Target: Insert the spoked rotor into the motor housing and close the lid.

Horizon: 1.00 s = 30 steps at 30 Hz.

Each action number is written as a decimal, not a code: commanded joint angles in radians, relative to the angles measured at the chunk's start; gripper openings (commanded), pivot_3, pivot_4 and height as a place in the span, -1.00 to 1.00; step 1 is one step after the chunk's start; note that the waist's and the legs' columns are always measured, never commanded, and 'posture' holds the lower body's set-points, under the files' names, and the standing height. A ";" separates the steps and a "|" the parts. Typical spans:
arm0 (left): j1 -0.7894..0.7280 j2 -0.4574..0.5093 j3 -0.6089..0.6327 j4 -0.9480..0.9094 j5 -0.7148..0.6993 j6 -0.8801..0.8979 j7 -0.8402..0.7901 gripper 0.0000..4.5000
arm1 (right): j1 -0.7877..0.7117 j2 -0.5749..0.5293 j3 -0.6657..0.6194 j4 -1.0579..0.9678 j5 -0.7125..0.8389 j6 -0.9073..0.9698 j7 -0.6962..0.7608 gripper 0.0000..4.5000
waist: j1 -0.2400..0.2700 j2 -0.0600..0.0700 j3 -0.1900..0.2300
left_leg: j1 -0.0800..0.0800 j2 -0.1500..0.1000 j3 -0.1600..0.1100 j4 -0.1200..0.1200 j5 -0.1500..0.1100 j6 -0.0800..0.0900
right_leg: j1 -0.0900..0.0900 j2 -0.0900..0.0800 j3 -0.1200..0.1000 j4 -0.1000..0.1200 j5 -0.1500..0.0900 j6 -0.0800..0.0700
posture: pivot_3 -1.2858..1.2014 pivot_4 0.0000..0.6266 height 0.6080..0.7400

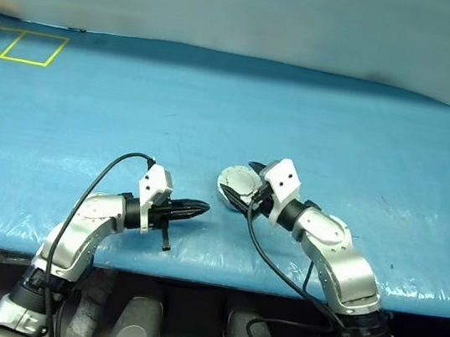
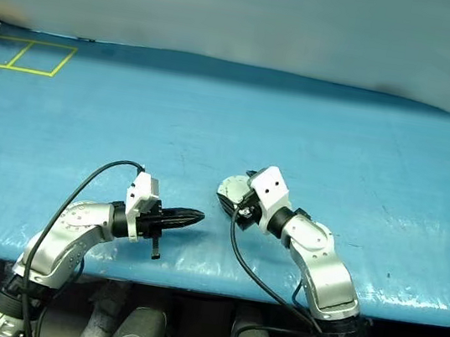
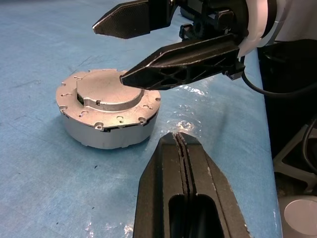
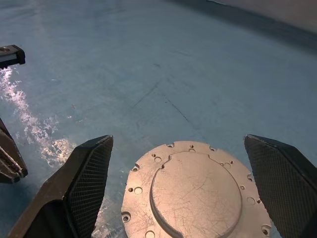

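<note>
- Two risks are suggested in the left eye view: the motor housing (image 1: 238,185) is seen on the blue table (image 1: 299,129) with its lid shut, just under the right gripper (image 1: 251,196), so a careless sweep of that arm could shove it off its spot.
- In the right eye view, the left gripper (image 2: 192,215) is held near the housing, fingers closed on nothing; a collision between the arms is judged possible.
- In the left wrist view, the lid (image 3: 106,91) is seen flush on the housing, the right fingers (image 3: 188,62) spread above it; a snag on the rim could lift it.
- In the right wrist view, the open fingers (image 4: 86,173) straddle the lid without touching; the spoked rotor cannot be checked.
</note>
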<state>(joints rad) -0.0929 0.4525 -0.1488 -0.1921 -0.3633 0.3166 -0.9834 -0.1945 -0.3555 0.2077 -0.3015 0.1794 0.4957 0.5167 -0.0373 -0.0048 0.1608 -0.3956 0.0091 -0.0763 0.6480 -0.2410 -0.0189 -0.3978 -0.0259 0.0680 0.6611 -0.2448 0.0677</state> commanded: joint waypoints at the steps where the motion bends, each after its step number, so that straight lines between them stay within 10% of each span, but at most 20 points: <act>1: -0.006 -0.005 -0.005 -0.001 -0.005 -0.023 -0.001 -1.00 | -0.010 0.016 -0.023 0.036 0.007 -0.022 -0.003 0.99 | 0.000 0.000 0.000 | 0.000 0.000 0.000 0.000 0.000 0.000 | 0.000 0.000 0.000 0.000 0.000 0.000 | 0.03 -0.52 1.00; 16: -0.013 -0.001 0.020 0.014 -0.011 -0.037 0.003 -1.00 | -0.023 0.024 0.006 0.100 -0.022 -0.031 0.029 0.99 | 0.000 0.000 0.000 | 0.000 0.000 0.000 0.000 0.000 0.000 | 0.000 0.000 0.000 0.000 0.000 0.000 | 0.03 -0.52 1.00; 22: -0.004 -0.001 0.007 0.014 -0.014 -0.035 -0.008 -1.00 | 0.005 0.002 0.010 0.078 -0.032 -0.047 0.042 0.35 | -0.001 0.000 0.000 | 0.000 0.000 0.000 -0.001 0.000 0.000 | 0.000 0.000 0.000 0.000 0.000 0.000 | 0.03 -0.52 1.00; 30: -0.015 -0.003 0.005 0.023 -0.013 -0.034 -0.014 -1.00 | 0.006 0.005 -0.017 0.044 -0.013 -0.037 0.039 0.35 | 0.000 0.000 0.000 | 0.000 0.000 0.000 -0.001 0.000 0.000 | 0.000 0.000 0.000 0.000 0.000 0.000 | 0.03 -0.52 1.00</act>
<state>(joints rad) -0.0972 0.4481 -0.1420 -0.1627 -0.3686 0.2962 -0.9921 -0.1858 -0.3499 0.2071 -0.2032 0.1456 0.4672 0.5465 -0.0375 -0.0046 0.1609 -0.3957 0.0090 -0.0763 0.6470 -0.2410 -0.0189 -0.3983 -0.0260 0.0680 0.6610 -0.2451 0.0672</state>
